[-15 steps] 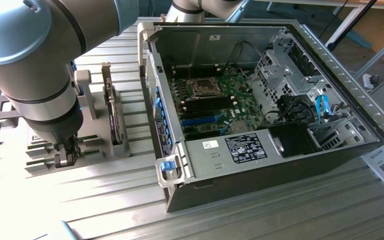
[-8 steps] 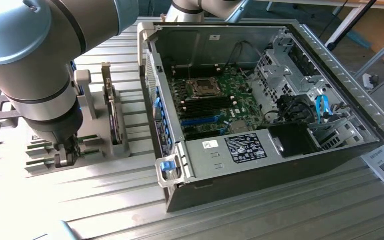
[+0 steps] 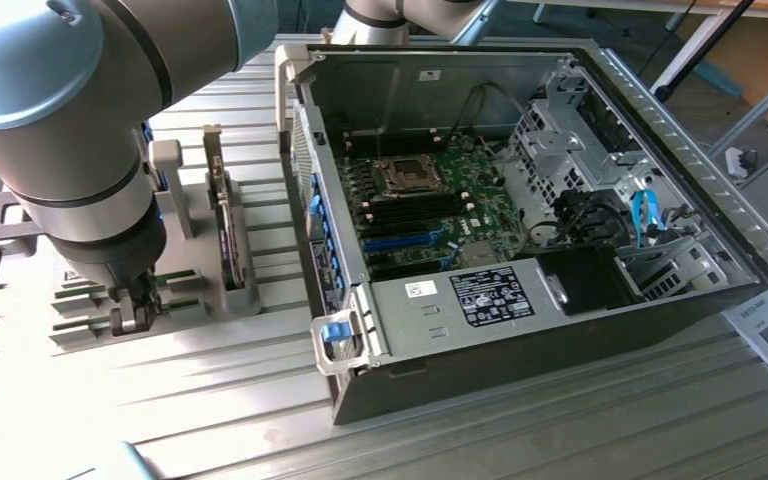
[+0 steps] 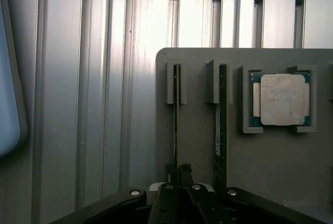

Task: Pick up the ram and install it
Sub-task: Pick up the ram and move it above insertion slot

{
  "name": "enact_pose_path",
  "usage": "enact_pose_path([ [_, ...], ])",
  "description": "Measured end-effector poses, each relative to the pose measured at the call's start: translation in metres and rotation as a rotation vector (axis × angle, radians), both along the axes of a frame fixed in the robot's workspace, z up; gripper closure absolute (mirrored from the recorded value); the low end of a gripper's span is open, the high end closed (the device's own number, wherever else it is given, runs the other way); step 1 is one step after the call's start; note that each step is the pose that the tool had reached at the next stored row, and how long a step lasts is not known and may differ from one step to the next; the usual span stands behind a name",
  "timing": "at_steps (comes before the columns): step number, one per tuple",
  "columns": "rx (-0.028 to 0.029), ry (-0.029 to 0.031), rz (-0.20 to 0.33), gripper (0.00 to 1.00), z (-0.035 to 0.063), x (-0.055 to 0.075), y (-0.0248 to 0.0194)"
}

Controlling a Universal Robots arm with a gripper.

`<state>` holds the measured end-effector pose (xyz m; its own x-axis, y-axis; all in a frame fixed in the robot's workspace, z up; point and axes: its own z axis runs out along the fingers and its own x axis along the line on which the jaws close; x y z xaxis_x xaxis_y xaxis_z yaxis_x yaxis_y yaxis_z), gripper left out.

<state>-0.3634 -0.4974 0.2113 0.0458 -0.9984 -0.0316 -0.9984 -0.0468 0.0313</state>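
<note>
Gripper (image 4: 177, 171): closed on the ram, with its two dark fingers pinching the thin board from either side. In the exterior view the gripper (image 3: 133, 318) points straight down onto the holder.
Ram (image 4: 176, 125): a narrow green stick seen edge-on, standing in a slot of the holder. Its far end sits inside a grey bracket and its near end is between the fingers. It has not been lifted out.
Holder (image 4: 200, 146): a grey plate with slots and recesses, lying flat on the desk. In the exterior view the holder (image 3: 77, 325) is near the desk's edge at the exterior view's left, beside the computer case.
Ram's slot: the one closest to the holder's edge, where the bare desk begins.
Second stick (image 4: 221, 130): another thin board on edge in the next slot, parallel to the ram and apart from it. It lies between the ram and the processor.
Processor (image 4: 282, 100): a square silver chip lying flat in its own recess.
Expansion card (image 3: 231, 240): stands upright in a grey stand between the gripper and the case.
Computer case (image 3: 491, 370): lies on its side near the desk's middle with its side panel off.
Motherboard (image 3: 451, 200): visible inside the case, with dark memory slots (image 3: 418, 208) just beside the processor socket.
Desk (image 4: 104, 104): ribbed aluminium profiles.
</note>
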Motion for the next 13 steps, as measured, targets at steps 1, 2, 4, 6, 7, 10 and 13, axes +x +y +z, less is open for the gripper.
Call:
enact_pose_path([
  [1, -0.0001, -0.0001, 0.002, 0.88, 0.0, 0.0, 0.0],
  [2, 0.0, 0.0, 0.003, 0.88, 0.0, 0.0, 0.0],
  [4, 0.0, 0.0, 0.005, 0.88, 0.0, 0.0, 0.0],
  [6, 0.0, 0.0001, 0.005, 0.88, 0.0, 0.0, 0.0],
  [7, 0.0, 0.0, 0.005, 0.88, 0.0, 0.0, 0.0],
  [10, 0.0001, -0.0001, 0.005, 0.88, 0.0001, 0.0, 0.0],
  [13, 0.0, 0.0, 0.005, 0.88, 0.0009, 0.0, 0.0],
])
